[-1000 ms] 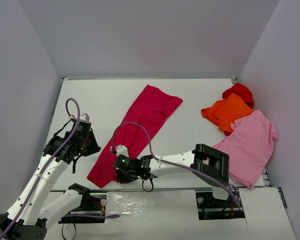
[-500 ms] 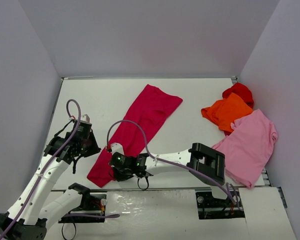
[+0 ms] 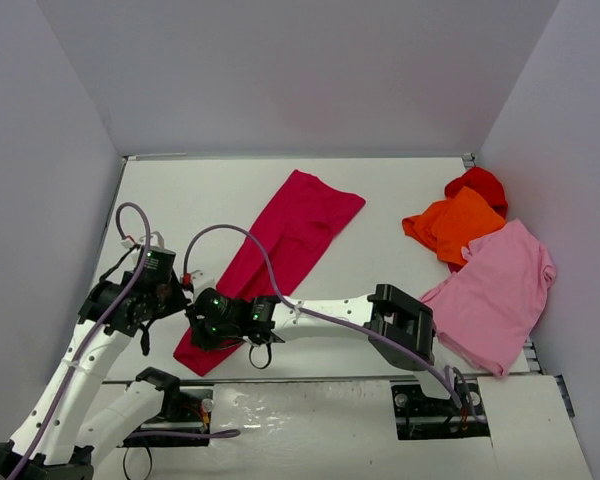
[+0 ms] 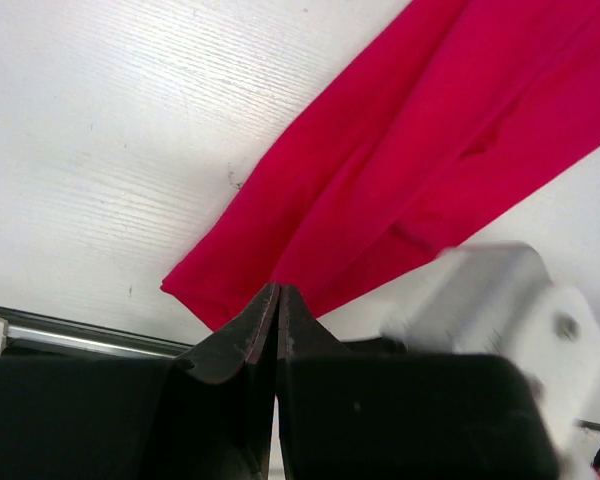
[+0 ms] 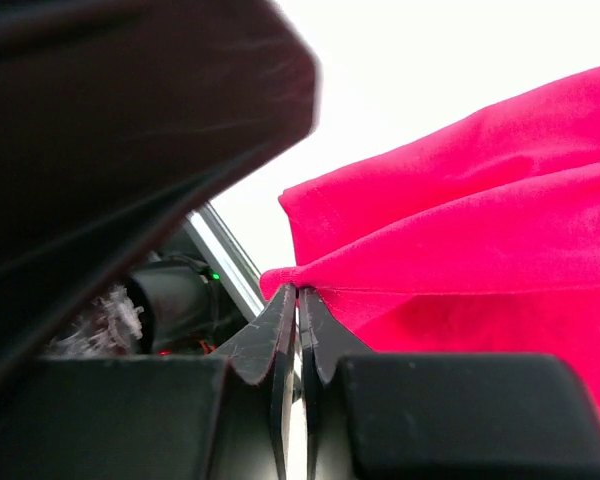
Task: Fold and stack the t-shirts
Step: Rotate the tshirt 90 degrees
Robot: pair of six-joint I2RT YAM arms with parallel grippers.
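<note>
Right gripper (image 5: 298, 290): you see it pinching crimson t-shirt (image 3: 290, 235) corner near tabletop (image 3: 200, 200) front edge | left gripper (image 4: 277, 295): pressed together, just beside.

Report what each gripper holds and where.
Right gripper pinches the crimson t-shirt at its near-end edge. Left gripper is shut on nothing.

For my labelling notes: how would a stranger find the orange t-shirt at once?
Go to the right side of the table, where three shirts overlap. The orange t-shirt is the middle one: bright red shirt behind it, light pink shirt in front.
</note>
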